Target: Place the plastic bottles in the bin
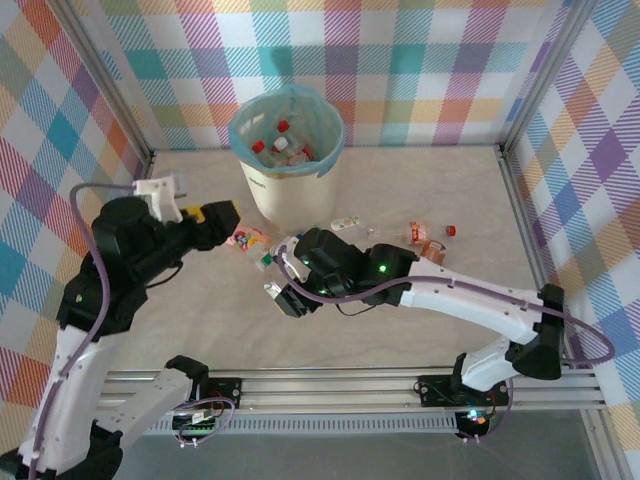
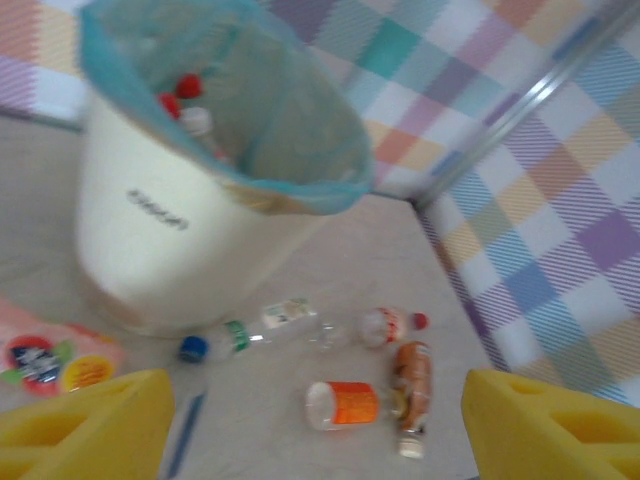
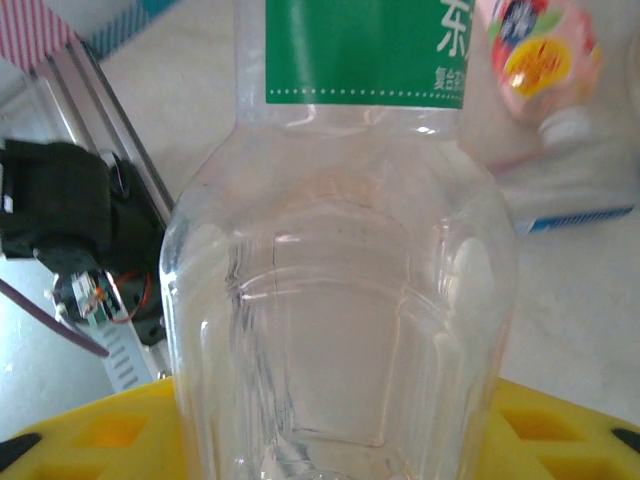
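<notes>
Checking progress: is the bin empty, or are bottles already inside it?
Not empty. The bin holds several bottles; their red caps show inside the teal liner from above.

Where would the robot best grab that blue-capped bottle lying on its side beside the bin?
Probably around the labelled middle of the blue-capped bottle, coming straight down from above. It lies flat on the table, so its long rounded sides are exposed, while the bin stands close behind it and would likely crowd a sideways approach.
</notes>
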You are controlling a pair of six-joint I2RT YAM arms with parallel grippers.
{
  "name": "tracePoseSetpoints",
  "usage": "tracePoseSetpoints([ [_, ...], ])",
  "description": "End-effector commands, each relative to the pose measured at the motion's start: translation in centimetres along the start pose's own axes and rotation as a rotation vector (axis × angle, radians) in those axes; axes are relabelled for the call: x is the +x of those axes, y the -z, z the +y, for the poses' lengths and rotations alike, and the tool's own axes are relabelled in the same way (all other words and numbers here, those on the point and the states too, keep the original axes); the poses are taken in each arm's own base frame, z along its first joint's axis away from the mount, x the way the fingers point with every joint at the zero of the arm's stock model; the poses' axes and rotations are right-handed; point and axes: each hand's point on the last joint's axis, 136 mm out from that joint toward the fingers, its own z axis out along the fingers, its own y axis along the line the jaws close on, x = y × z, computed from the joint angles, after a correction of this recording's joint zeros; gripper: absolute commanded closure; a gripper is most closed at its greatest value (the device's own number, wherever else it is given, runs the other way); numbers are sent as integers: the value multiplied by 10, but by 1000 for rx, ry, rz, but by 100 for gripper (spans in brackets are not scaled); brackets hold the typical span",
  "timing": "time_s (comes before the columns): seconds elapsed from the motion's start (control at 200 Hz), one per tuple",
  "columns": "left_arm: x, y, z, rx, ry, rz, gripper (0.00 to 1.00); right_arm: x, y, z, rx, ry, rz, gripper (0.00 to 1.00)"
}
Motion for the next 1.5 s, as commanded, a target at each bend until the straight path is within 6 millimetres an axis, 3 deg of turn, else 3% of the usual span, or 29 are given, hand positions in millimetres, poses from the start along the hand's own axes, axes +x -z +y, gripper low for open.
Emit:
tracePoseSetpoints([
  [0.0, -6, -5, -36, 168, 9, 45, 24, -40, 25, 0, 21, 83, -175, 44],
  [0.205, -2, -16, -65, 337, 45, 132, 24, -70, 53, 2, 25, 130, -323, 44],
  [0.585, 7, -10, -80, 433, 61, 183, 27, -82, 66, -6, 59, 92, -388, 44],
  [1.065, 2, -11, -83, 437, 41, 182, 68, -88, 67, -6, 53, 121, -416, 42],
  [1.225, -16, -9, -83, 403, 26, 108, 80, -95, 73, -8, 64, 132, -440, 39],
  [1.375, -43, -6, -85, 369, 13, 15, 100, -106, 80, -13, 97, 150, -481, 33],
  [1.5, -59, -5, -91, 376, 2, -32, 100, -114, 84, -17, 110, 162, -505, 28],
])
